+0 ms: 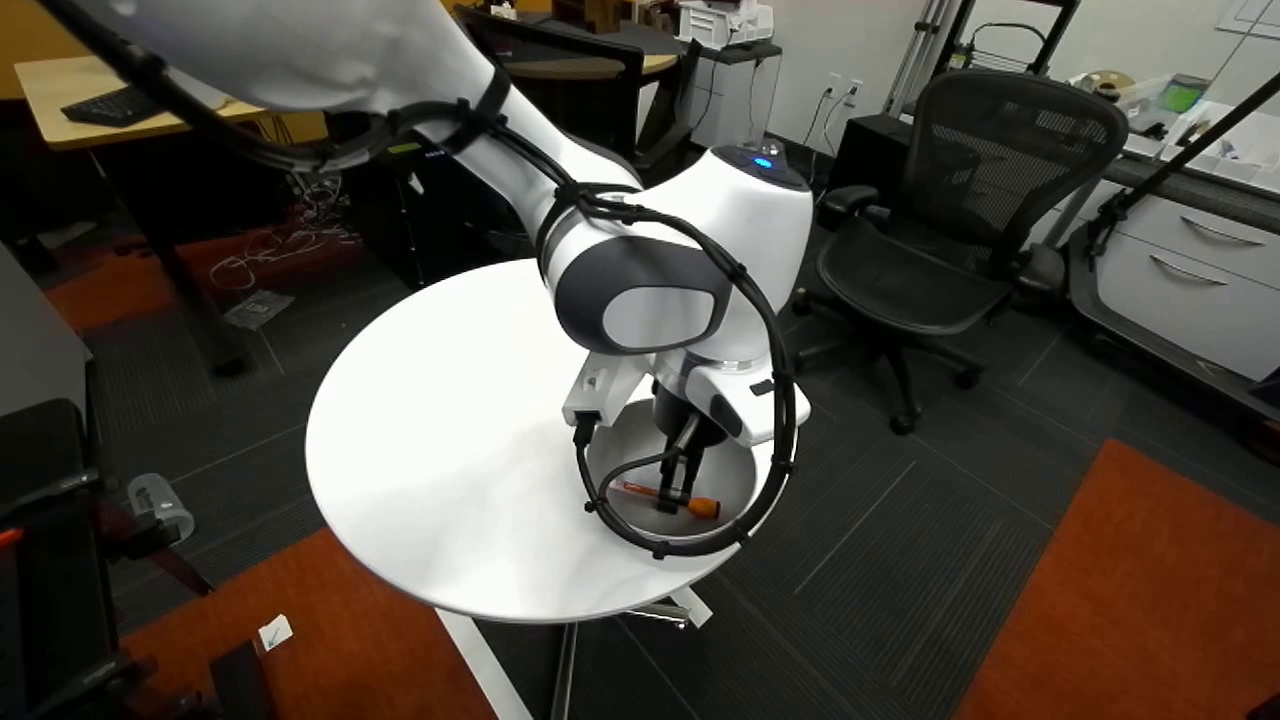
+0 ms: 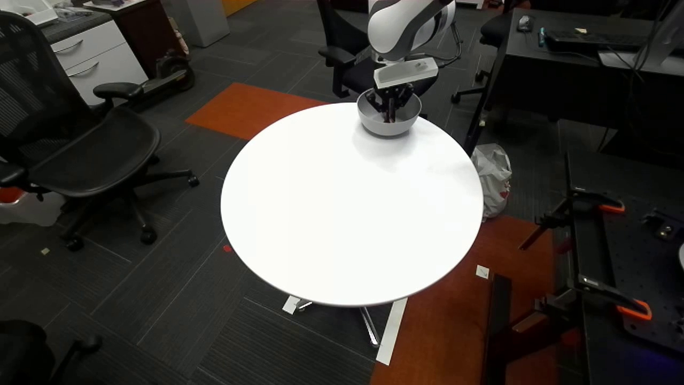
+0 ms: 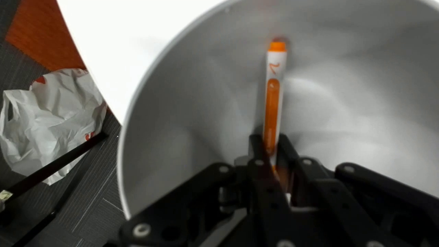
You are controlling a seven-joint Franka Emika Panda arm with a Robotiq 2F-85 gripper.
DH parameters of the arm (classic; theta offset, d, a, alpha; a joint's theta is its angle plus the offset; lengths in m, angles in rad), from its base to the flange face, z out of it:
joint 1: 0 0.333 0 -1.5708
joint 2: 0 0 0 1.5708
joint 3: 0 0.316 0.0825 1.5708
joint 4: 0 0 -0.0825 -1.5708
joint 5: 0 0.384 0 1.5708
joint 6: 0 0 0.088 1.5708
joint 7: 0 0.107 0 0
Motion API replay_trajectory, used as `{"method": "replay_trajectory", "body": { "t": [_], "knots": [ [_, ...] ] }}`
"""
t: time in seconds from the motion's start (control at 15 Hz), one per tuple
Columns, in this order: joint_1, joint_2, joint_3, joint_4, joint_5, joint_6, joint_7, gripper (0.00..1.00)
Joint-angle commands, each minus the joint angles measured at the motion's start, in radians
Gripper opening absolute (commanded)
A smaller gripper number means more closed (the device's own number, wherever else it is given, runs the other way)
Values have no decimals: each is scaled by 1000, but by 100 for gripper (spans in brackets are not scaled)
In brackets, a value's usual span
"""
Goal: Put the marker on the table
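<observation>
Grab looks done — marker [image 3: 273, 106] in the gripper [image 3: 270, 140], not on the table [image 2: 342, 214] yet.
It's down in the grey bowl [image 3: 205, 113], w/ the jaws almost closed & snug on both its sides. So, abt. halfway, I'd guess: left to do is lift it out, bring it over the table, set it down & let go. The marker is thin & white w/ a long orange patch, a small orange squiggle & an orange tip — in an exterior view its fat orange end [image 1: 704, 508] shows. Can't tell if it touches the bowl.
</observation>
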Motion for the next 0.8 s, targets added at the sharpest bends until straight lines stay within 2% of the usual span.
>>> {"method": "replay_trajectory", "body": {
  "t": [0.0, 0.07, 0.33, 0.73],
  "knots": [
    [4, -19, -7, -5, 24, -26, 3, 0],
    [11, -42, -11, -32, 22, -11, 7, 3],
    [34, -169, -12, -174, 21, 38, 1, 3],
    [107, -393, -67, -399, -25, 156, 53, 3]
  ]
}}
